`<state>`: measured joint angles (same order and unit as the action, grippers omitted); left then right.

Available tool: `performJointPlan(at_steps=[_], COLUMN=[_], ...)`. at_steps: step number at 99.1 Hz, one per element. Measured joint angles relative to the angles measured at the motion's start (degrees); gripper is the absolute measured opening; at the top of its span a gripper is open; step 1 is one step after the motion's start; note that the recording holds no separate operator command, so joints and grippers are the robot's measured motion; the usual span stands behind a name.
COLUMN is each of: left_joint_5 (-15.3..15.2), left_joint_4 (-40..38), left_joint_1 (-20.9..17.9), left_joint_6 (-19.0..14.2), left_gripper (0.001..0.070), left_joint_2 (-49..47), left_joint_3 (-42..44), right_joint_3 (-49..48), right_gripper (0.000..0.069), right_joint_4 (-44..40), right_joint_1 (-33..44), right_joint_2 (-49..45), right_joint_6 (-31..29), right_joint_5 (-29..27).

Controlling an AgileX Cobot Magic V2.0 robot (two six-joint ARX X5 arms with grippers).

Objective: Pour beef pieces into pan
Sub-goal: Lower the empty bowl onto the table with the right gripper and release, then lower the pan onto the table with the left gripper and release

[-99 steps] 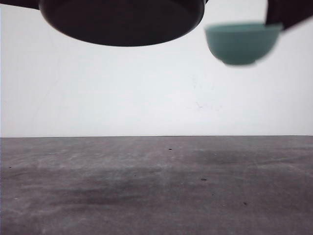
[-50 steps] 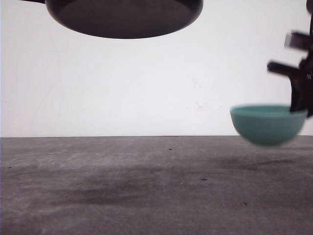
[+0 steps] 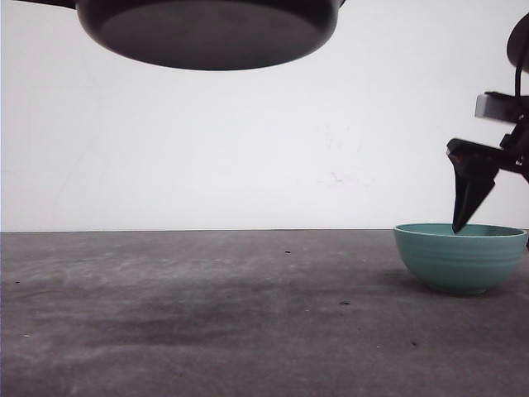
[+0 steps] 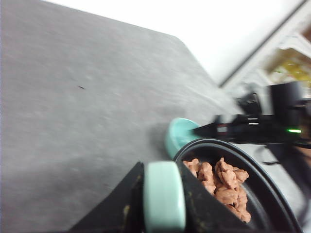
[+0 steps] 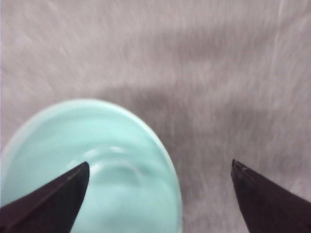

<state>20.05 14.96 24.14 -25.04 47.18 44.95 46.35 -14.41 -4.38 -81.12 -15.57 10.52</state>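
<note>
Up close, the left gripper (image 4: 163, 213) has its jaws clamped on the short mint-green handle (image 4: 164, 196) of the shallow round black pan (image 4: 272, 194); the left wrist view shows the reddish-brown beef pieces (image 4: 221, 182) heaped inside it, which the front view hides, showing the pan's dark underside (image 3: 207, 33) aloft at the upper left of the frame. The right gripper (image 5: 158, 194) has its jaws spread wide and holds nothing; in its wrist view one fingertip (image 5: 63, 189) hangs over the empty teal ribbed ceramic bowl (image 5: 92, 165) and the other over bare grey tabletop (image 5: 218, 73). From the front, that bowl (image 3: 460, 256) rests on the table at the lower right, hard by the frame's edge, a dark finger (image 3: 469, 194) pointing at its rim. Open table stretches across the centre and left.
</note>
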Motion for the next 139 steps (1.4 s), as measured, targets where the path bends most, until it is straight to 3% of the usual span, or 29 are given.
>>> performJointPlan(at_steps=[20,47,70,90,98,116,124,139], left_joint_5=[-7.58,-8.74,-8.81,-10.29,-10.27,-9.84,-8.02,-6.34], left_joint_4=[-2.03,-14.58,-29.79,-32.28,-32.50,-31.69,-29.66,-24.76], left_joint_1=[-0.35,-2.84,-5.01,-6.38,-7.19,-8.74,-9.62,-11.41], left_joint_6=[1.79,1.92,1.88,1.86,1.62,1.46,1.46,1.66], left_gripper=[0.0059,0.0059,0.0059,0.0064,0.0124,0.0417,0.0457,0.0471], left_joint_2=[2.80,17.20,31.30,39.21,40.30,40.30,39.93,33.73], left_joint_3=[-0.59,-4.66,-4.66,-4.66,-4.66,-4.63,-4.63,-4.63], right_joint_3=[0.00,0.11,0.11,0.11,0.11,0.11,0.11,0.11], right_gripper=[0.0555,0.0555,0.0542,0.0538,0.0538,0.0538,0.0538,0.0538], right_joint_4=[1.22,-1.22,-1.90,-5.22,-6.88,-8.11,-8.17,-9.16], right_joint_1=[0.00,-3.61,-6.51,-6.71,-6.71,-6.71,-6.71,-6.71], right_joint_2=[11.69,29.31,37.27,40.61,41.53,42.25,42.23,42.25], right_joint_6=[0.00,0.09,0.09,1.07,1.88,2.32,2.34,2.38], right_joint_5=[0.00,-0.04,-0.37,-1.60,-2.32,-3.04,-3.04,-3.04])
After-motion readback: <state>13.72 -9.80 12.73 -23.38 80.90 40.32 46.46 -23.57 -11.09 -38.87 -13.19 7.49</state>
